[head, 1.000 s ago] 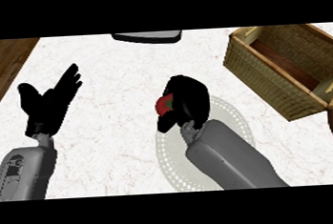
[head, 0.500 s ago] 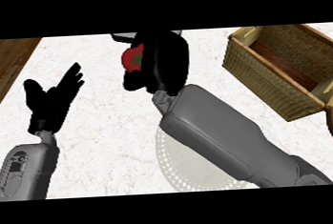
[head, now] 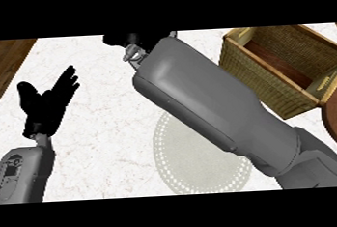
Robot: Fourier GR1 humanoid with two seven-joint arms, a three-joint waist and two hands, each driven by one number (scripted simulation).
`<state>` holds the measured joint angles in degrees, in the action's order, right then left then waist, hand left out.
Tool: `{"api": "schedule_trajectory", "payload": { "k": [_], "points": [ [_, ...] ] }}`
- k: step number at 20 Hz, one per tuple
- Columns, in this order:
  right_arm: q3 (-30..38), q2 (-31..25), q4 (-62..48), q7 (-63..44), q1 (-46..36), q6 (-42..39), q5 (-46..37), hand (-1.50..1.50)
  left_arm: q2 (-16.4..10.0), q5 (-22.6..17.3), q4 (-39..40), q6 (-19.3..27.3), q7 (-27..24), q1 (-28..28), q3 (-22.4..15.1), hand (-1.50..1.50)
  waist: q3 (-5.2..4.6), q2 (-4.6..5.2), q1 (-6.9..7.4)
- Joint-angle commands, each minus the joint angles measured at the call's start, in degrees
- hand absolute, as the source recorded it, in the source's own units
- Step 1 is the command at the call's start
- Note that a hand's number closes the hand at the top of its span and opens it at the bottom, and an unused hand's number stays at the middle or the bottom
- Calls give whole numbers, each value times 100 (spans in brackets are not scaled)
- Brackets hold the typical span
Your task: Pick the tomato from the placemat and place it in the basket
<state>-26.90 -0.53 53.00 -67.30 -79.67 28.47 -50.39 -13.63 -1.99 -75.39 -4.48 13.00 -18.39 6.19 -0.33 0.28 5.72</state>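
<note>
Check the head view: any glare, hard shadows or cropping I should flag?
Head view: flat, even light, no glare on the counter, no hard shadows; the basket is darker inside than at its rim; the right forearm covers part of the placemat; the right hand is cut off at the top edge, tomato not visible.

Looks like a home kitchen to me — a white marbled worktop [head: 108,138] edged by dark wood [head: 5,61], with a round, lacy-rimmed placemat [head: 181,158] and a wicker basket [head: 265,76] on it.
</note>
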Motion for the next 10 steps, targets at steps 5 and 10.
{"api": "schedule_trajectory", "payload": {
  "k": [5, 10],
  "points": [
    [685, 51, -1479, -1209, -1423, 172, -381, 150, -87, -34, -63, 41, 102, 49, 120, 0, 9, 17, -140],
    [1153, -6, -2406, -972, -1874, 414, -739, 150, -144, -102, -67, -60, -94, 218, 203, 0, 9, 50, -208]
  ]
}}
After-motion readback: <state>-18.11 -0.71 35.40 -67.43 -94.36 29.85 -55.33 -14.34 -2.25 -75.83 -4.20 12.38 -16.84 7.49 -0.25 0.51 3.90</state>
